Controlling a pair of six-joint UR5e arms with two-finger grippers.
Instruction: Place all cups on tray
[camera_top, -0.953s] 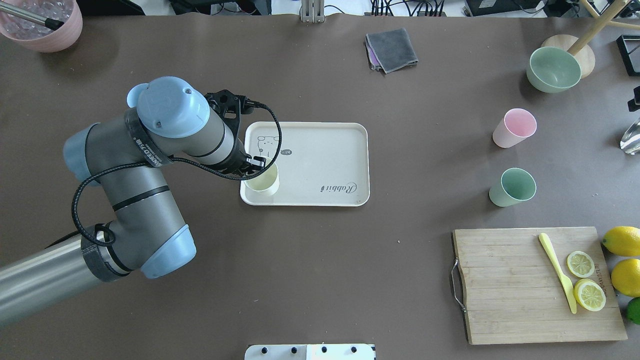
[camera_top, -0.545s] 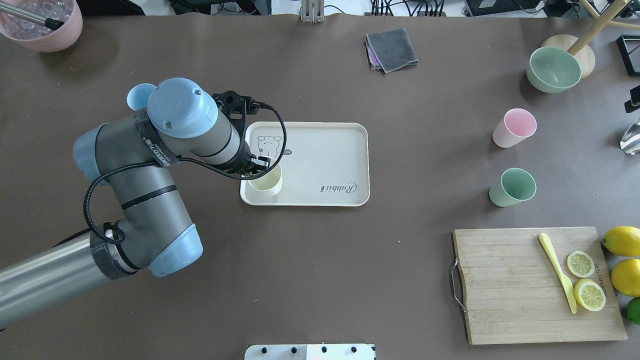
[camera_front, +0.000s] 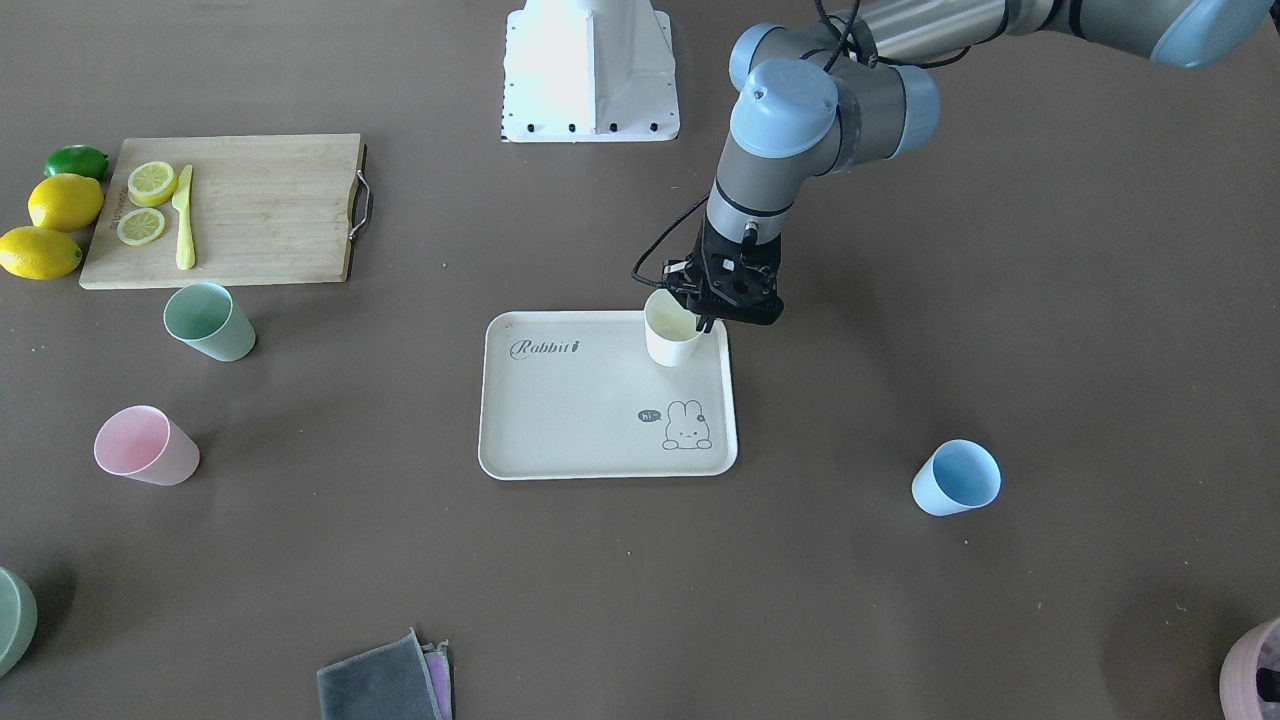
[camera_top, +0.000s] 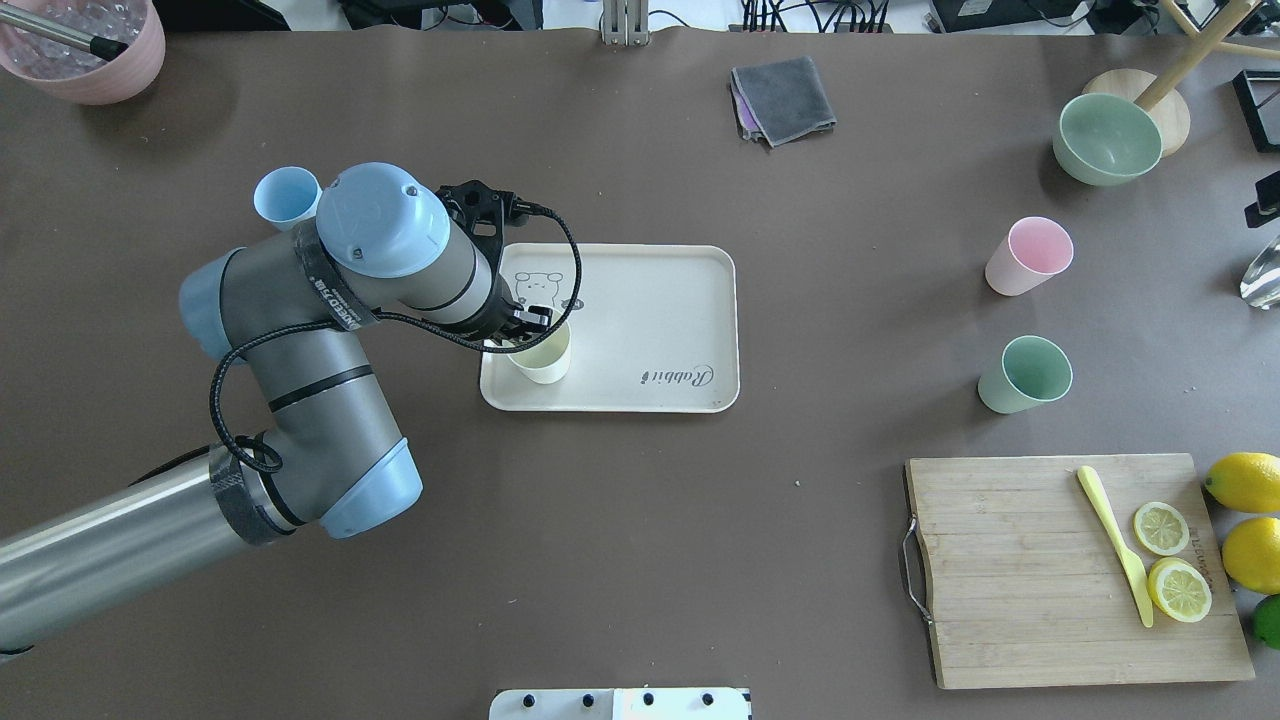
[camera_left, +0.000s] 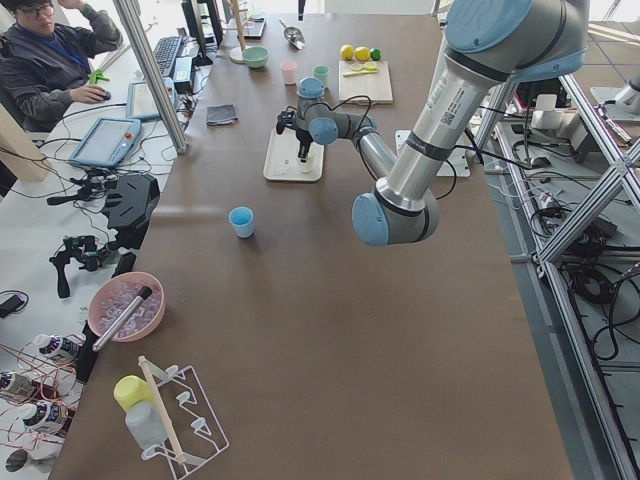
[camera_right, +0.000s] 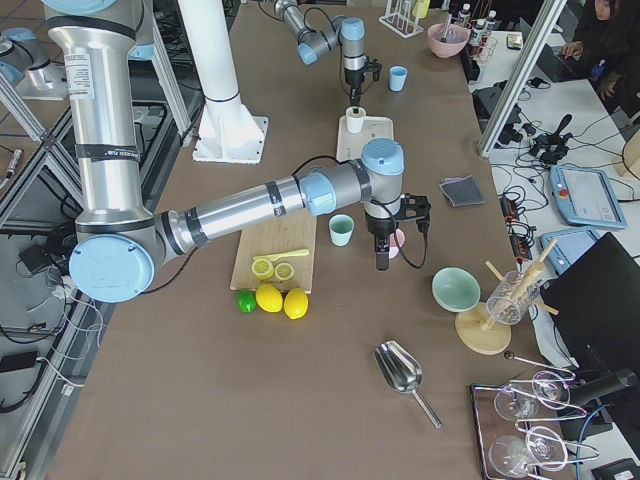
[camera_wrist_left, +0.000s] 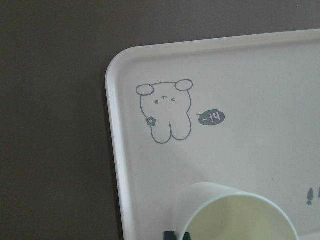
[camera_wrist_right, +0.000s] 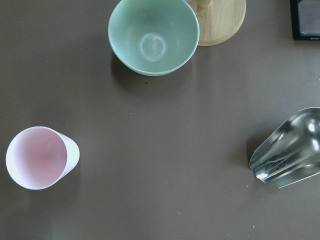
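The beige tray (camera_top: 650, 310) with the "Rabbit" script lies mid-table. My left gripper (camera_top: 525, 330) is shut on the rim of the cream-white cup (camera_top: 542, 355), which is upright at the tray's near-left corner (camera_front: 672, 335). The left wrist view shows the cup (camera_wrist_left: 235, 215) beside the bunny drawing. The light blue cup (camera_top: 285, 197) stands left of the tray. The pale pink cup (camera_top: 1030, 255) and the mint green cup (camera_top: 1028, 373) stand far right. My right gripper (camera_right: 382, 262) hangs by the pink cup (camera_wrist_right: 37, 157); it is open.
A wooden cutting board (camera_top: 1020, 580) with lemon slices and a yellow knife lies at the near right, with lemons beside it. A green bowl (camera_top: 1107, 138), a folded grey cloth (camera_top: 783, 98) and a mauve pot (camera_top: 85, 45) stand along the far edge. A metal scoop (camera_wrist_right: 287, 150) lies at the right end.
My left arm has shifted right and slightly forward, carrying the cream-white cup a little further onto the tray. The light blue cup has come out from behind the arm.
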